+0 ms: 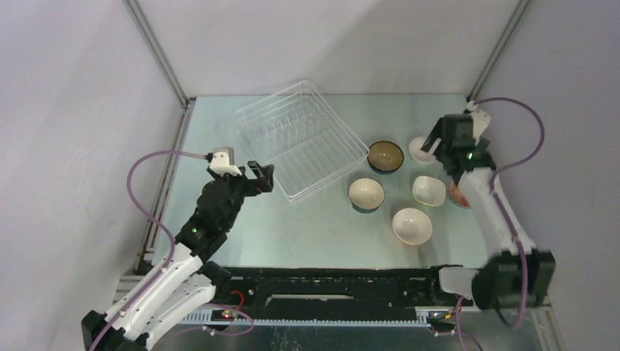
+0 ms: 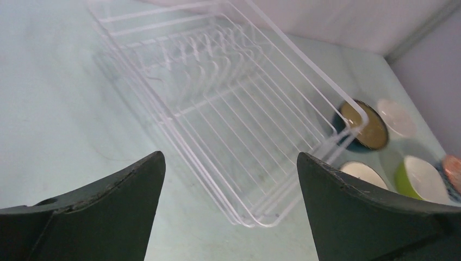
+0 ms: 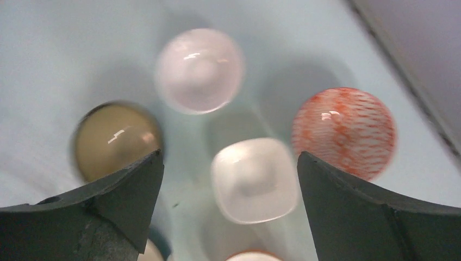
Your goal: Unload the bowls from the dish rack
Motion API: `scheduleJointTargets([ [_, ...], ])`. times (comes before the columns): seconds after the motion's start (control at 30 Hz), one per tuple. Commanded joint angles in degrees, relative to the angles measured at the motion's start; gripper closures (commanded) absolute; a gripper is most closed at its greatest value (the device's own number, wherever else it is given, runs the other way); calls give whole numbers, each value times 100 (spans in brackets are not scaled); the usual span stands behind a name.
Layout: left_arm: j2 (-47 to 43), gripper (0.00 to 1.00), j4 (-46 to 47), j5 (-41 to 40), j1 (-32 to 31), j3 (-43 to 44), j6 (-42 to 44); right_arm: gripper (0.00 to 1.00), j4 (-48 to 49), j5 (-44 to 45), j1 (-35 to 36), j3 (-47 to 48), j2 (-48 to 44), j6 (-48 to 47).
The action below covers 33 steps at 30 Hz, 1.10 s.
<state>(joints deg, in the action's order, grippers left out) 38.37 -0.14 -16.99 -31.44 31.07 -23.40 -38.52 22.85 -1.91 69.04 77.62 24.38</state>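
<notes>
On the overhead camera the rack (image 1: 303, 139), a white wire basket with thin upright tines, sits skewed on the pale green table (image 1: 307, 241). All six bowls stand upright on the table to the rack's right, each apart from the others.

- **Dark bowl** (image 1: 385, 155): it has a glossy brown inside and sits just beside the rack's right corner.
- **Pinkish-white bowl** (image 1: 420, 152): smooth and round, it sits to the right of the dark one, partly hidden under my right gripper (image 1: 437, 142).
- **Cream bowl** (image 1: 365, 193): this round one sits nearer the arms than the dark bowl.
- **White bowl** (image 1: 428, 190): its rim is softly squared, and my left wrist camera shows its outside as lime green.
- **Second cream bowl** (image 1: 411, 225): this one lies closest to the arm bases.
- **Speckled bowl** (image 3: 343, 130): its inside is netted in orange-red, and it sits at the far right, close against my right arm.

My left gripper (image 1: 262, 175) hangs just off the rack's near-left side, facing it. Its dark, wedge-shaped fingers (image 2: 128, 190) are spread wide and hold nothing. The right gripper hangs above the bowls with its fingers equally wide apart and grips nothing. Its wrist view is slightly blurred.
</notes>
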Motion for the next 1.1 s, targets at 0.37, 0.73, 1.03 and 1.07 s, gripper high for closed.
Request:
scheduleJointTargets([
  [0.37,-591,0,2864,-1350,1524,-1958,1958,0,6081,-1071,318,-5088,-3212,-1680],
  [0.73,1360,0,4987,-291,2938,-2434,2412,0,8955,-1546,235,-5898,-1455,-1964],
  [1.03,3166,3,6644,698,3302,-2448,2397,0,9845,-1903,304,-5656,39,-2293],
  [1.07,3394,3,6878,730,3300,-2402,2471,0,9780,-1777,331,-5636,13,-2274],
])
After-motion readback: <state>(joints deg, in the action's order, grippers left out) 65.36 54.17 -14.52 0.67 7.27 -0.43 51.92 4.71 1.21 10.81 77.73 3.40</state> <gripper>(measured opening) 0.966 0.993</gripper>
